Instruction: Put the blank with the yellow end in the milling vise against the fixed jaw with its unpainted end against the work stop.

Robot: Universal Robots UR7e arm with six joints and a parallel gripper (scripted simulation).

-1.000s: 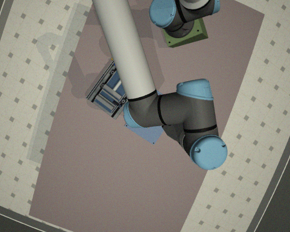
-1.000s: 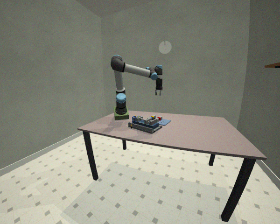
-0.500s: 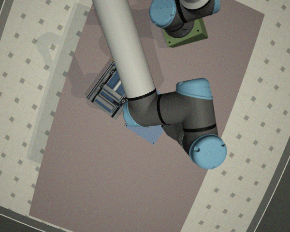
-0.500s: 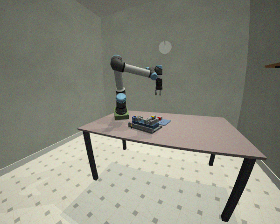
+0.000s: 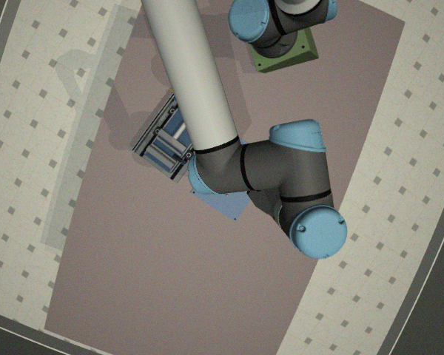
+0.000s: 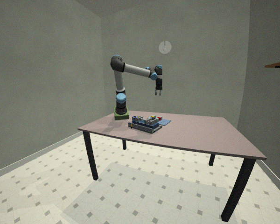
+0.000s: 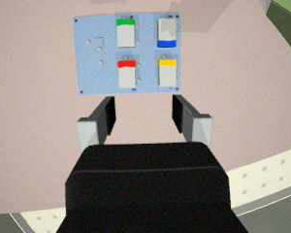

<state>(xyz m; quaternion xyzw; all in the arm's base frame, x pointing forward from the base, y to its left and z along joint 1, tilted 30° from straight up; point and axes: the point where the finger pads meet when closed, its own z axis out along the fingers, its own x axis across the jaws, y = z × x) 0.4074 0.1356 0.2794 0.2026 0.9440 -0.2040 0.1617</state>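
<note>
In the wrist view a blue plate (image 7: 87, 46) carries four grey blanks. The blank with the yellow end (image 7: 168, 72) lies at the plate's near right, the red-ended one (image 7: 126, 73) at near left, the green-ended one (image 7: 125, 33) at far left, the blue-ended one (image 7: 167, 31) at far right. My gripper (image 7: 144, 107) (image 6: 157, 93) is open and empty, hanging high above the plate. The milling vise (image 5: 164, 139) (image 6: 144, 123) stands beyond the plate; the arm hides much of it in the overhead view. Only a corner of the plate (image 5: 229, 204) shows there.
The robot's green base (image 5: 287, 53) (image 6: 121, 115) (image 7: 289, 7) stands at the table's back. The table edge (image 7: 262, 169) runs close below the gripper in the wrist view, with tiled floor beyond.
</note>
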